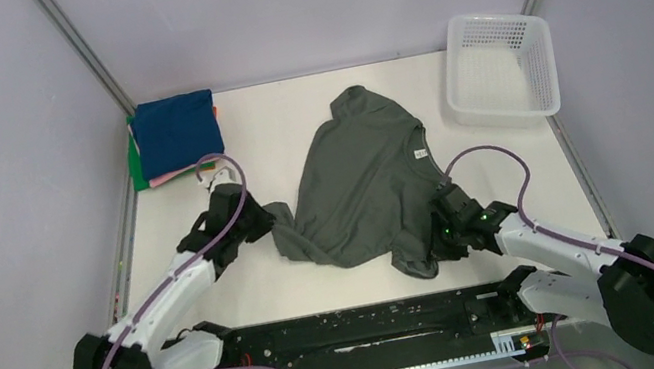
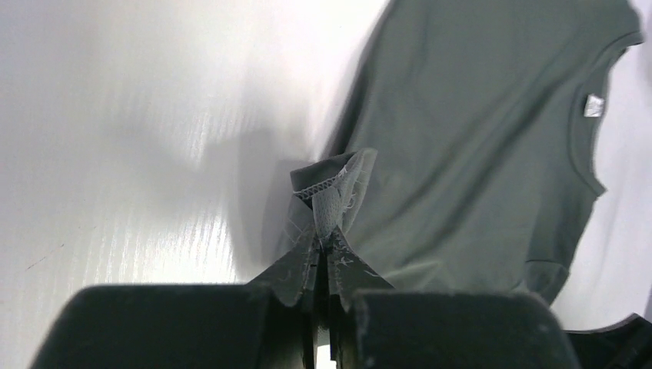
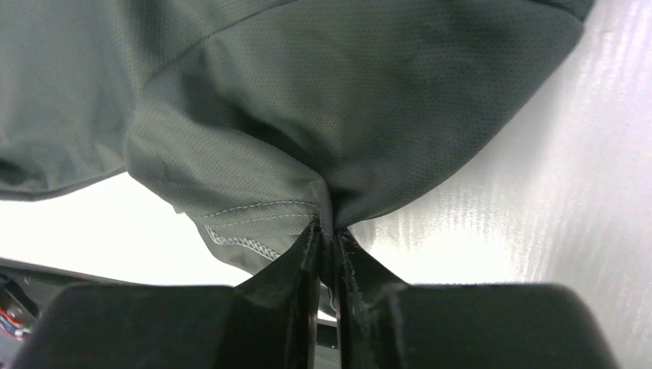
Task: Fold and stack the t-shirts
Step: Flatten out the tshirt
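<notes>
Dark grey-green cloth t-shirt (image 1: 367, 177), rumpled, toward tabletop (image 1: 321, 287) near edge: left hand (image 2: 324, 231) clamps stitched hem; right hand (image 3: 327, 231) clamps hem, possibly sleeve.

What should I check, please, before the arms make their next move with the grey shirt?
1. Left gripper shut on the grey shirt hem: ok.
2. Right gripper shut on the shirt's edge: ok.
3. Shirt lying flat: not ok, rumpled and skewed.
4. Folded stack apart from the shirt: ok.
5. Basket apart from the shirt: ok.
6. Number of layers caught in each pinch: cannot tell.
</notes>
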